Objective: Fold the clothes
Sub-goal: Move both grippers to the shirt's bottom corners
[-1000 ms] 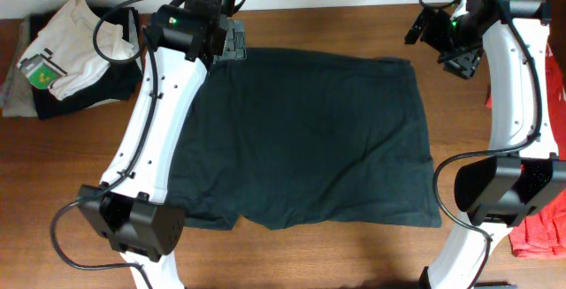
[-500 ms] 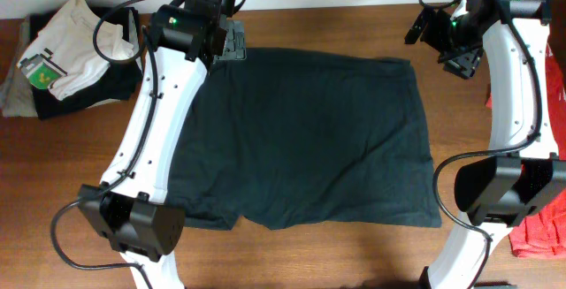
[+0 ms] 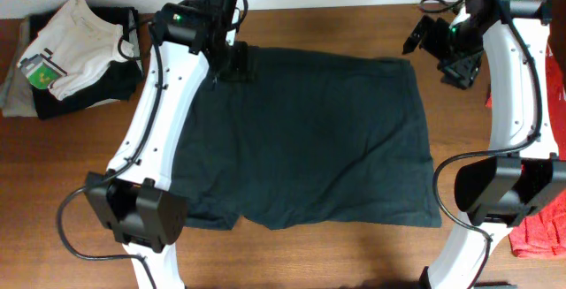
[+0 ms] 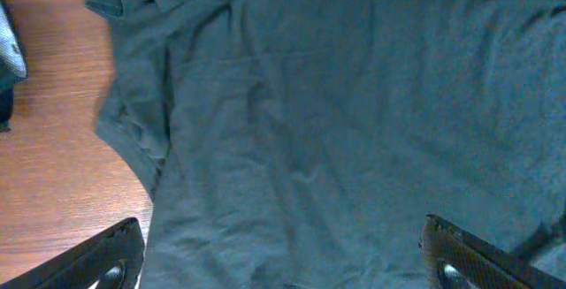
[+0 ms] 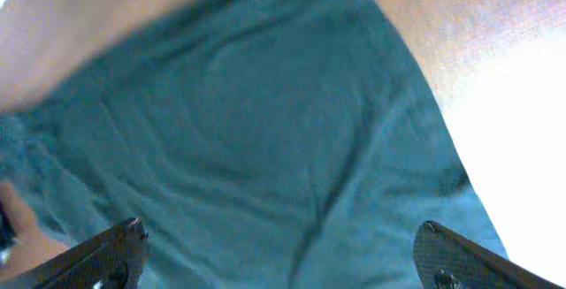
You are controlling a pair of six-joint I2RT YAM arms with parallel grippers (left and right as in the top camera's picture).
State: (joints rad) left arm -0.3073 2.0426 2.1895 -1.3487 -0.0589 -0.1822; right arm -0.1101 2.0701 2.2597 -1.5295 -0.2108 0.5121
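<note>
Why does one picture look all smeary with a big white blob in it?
Right wrist view: the dark shirt is smeared by blur, and glare whites out the right edge. Left wrist view: sharper, wrinkles show. Overhead view: even light, crisp.

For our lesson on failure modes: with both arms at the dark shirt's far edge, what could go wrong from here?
1. The left fingers stand open over the flat body of the dark shirt; they may pinch only that, skewing the fold.
2. The right fingers seem to hang over the shirt, near its corner; closing there could miss the cloth.
</note>
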